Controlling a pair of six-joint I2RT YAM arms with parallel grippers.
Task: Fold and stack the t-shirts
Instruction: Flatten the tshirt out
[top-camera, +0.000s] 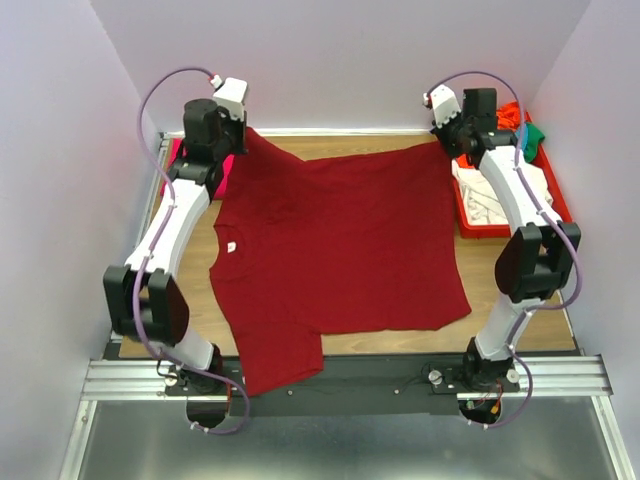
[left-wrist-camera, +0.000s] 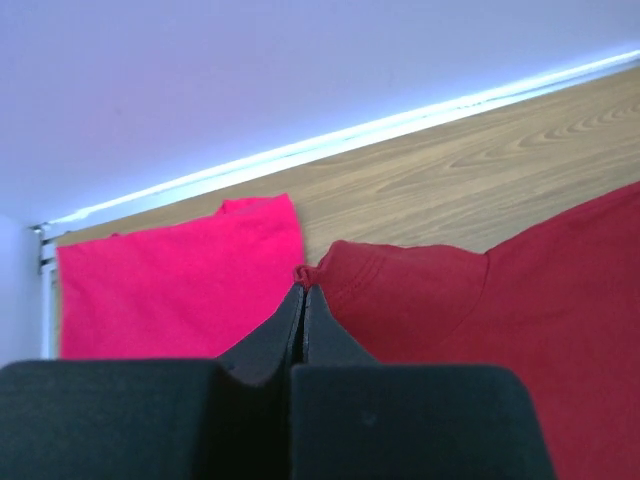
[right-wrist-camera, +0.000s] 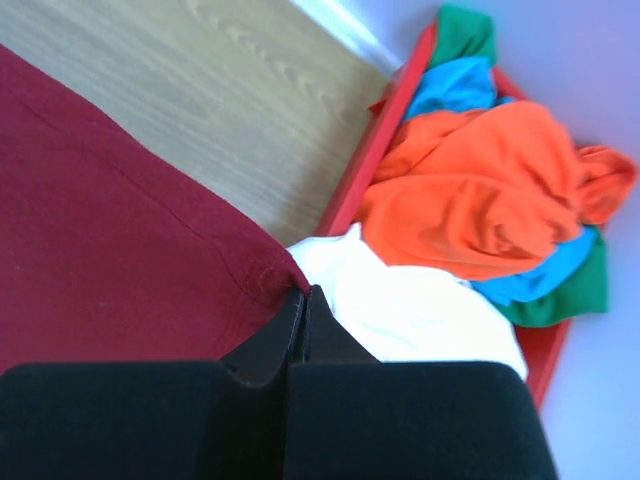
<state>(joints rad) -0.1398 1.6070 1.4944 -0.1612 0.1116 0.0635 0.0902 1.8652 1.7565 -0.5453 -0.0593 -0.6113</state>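
One maroon t-shirt (top-camera: 340, 240) hangs spread out over the wooden table (top-camera: 350, 148). Two grippers hold it. The left gripper (left-wrist-camera: 303, 290) is pinched tight on its far left corner, and the right gripper (right-wrist-camera: 305, 295) is closed on its far right corner. One pink t-shirt (left-wrist-camera: 180, 285) lies just left of it. Just right of it, one red tray (right-wrist-camera: 372, 150) holds an orange shirt (right-wrist-camera: 470, 190), a cream shirt (right-wrist-camera: 400, 305), a blue shirt (right-wrist-camera: 455, 85) and a green shirt (right-wrist-camera: 465, 30). That is probably four, though the heap hides their edges.

Open table strip (left-wrist-camera: 450, 180) behind the maroon shirt (top-camera: 340, 250) — heaped red tray (right-wrist-camera: 360, 165) right, pink shirt (left-wrist-camera: 180, 290) left
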